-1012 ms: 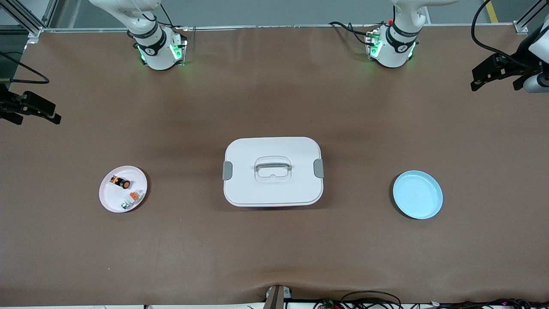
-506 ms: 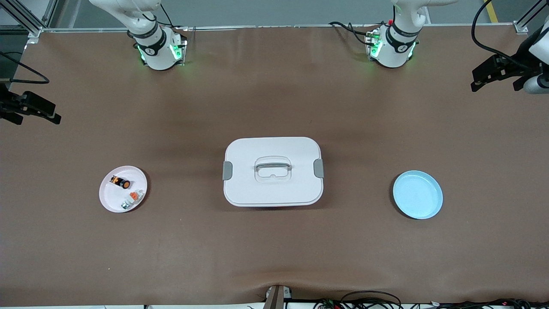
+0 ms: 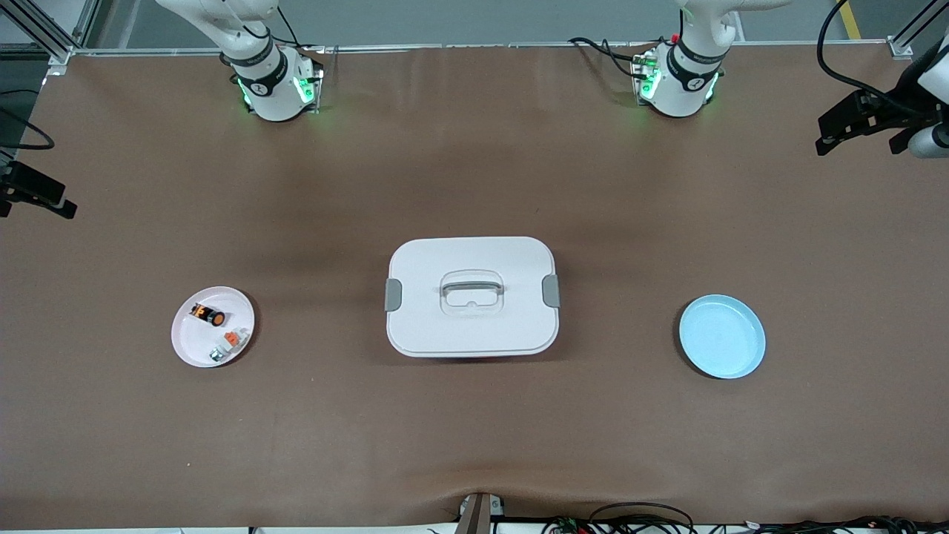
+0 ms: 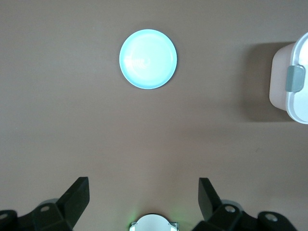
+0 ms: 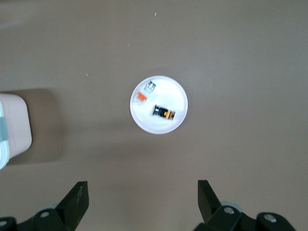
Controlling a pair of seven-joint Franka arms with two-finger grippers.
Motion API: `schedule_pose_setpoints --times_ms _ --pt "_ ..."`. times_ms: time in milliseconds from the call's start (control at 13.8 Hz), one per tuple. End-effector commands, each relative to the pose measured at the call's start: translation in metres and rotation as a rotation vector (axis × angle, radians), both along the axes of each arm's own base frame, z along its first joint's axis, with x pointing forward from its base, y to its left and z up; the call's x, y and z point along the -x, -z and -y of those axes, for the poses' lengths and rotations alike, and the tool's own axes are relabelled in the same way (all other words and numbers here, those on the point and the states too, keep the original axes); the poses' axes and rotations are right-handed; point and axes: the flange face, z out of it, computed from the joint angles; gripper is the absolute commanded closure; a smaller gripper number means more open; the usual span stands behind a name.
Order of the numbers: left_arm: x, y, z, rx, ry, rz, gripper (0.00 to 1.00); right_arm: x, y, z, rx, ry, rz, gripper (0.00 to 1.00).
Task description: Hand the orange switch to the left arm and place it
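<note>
Orange switch (image 5: 164,112) lies on pink plate (image 5: 144,120), below wide-open right gripper (image 5: 142,204)

Premises are presenting as a robotics lab, probably: two white arms (image 3: 259,67) are standing bolted to a brown-covered table (image 3: 474,430), aluminium framing (image 3: 44,33) is bordering it, cables (image 3: 637,515) are trailing along the edge.

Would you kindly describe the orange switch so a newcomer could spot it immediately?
Start at the white box mid-table, then look toward the right arm's end to the pink plate. The orange switch lies there: a black stub with an orange face, unlike the white-and-grey piece beside it.
</note>
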Motion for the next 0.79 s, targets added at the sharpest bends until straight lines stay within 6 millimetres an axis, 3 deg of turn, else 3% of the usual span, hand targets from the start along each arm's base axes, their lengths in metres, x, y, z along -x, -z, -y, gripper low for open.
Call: schedule_pose_setpoints --times_ms 0,217,434,578,723 --pt "0.000 -0.003 0.014 0.000 0.028 -0.011 0.00 -0.002 0.001 0.009 -0.026 0.004 0.021 0.00" --pt "-0.008 0.007 0.016 -0.011 0.033 -0.022 0.00 -0.006 0.021 0.017 -0.064 0.044 0.019 0.00" --pt "-0.010 0.008 0.016 -0.002 0.031 -0.017 0.00 -0.008 0.080 0.049 -0.147 0.147 0.019 0.00" --pt "-0.010 0.007 0.015 -0.004 0.030 -0.015 0.00 -0.010 0.115 0.056 -0.147 0.171 0.013 0.00" --pt "-0.013 0.008 0.015 -0.010 0.032 -0.006 0.00 -0.011 0.155 0.075 -0.152 0.235 0.001 0.00"
